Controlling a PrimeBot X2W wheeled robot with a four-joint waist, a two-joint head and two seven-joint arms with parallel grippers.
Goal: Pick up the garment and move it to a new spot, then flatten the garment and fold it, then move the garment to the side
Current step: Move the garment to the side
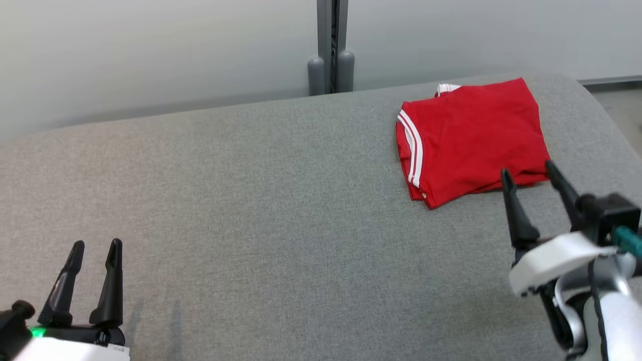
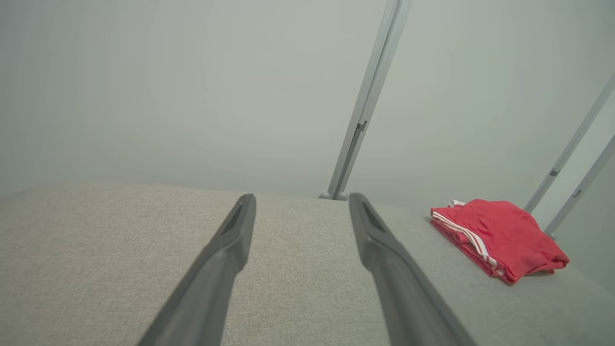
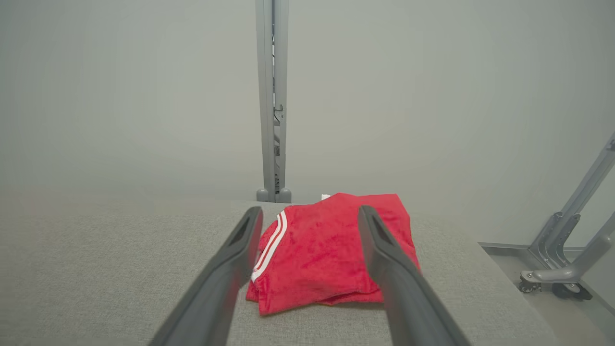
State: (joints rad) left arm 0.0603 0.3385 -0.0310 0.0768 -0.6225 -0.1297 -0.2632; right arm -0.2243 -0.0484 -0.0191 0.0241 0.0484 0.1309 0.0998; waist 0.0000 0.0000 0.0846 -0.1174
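The garment (image 1: 471, 138) is red with white stripes, folded into a compact rectangle at the far right of the grey padded surface (image 1: 251, 190). My right gripper (image 1: 529, 173) hovers open just in front of its near edge, fingers pointing toward it, nothing between them. In the right wrist view the garment (image 3: 317, 254) lies straight ahead between the spread fingers (image 3: 384, 259). At the near left my left gripper (image 1: 95, 248) stands open and empty, far from the cloth. From the left wrist view the garment (image 2: 499, 238) shows off to the right.
A grey upright post (image 1: 331, 47) stands behind the surface against a pale wall. The surface's right edge curves down near the garment, with floor beyond (image 1: 619, 108). Metal frame legs with castors (image 3: 562, 269) stand to the right.
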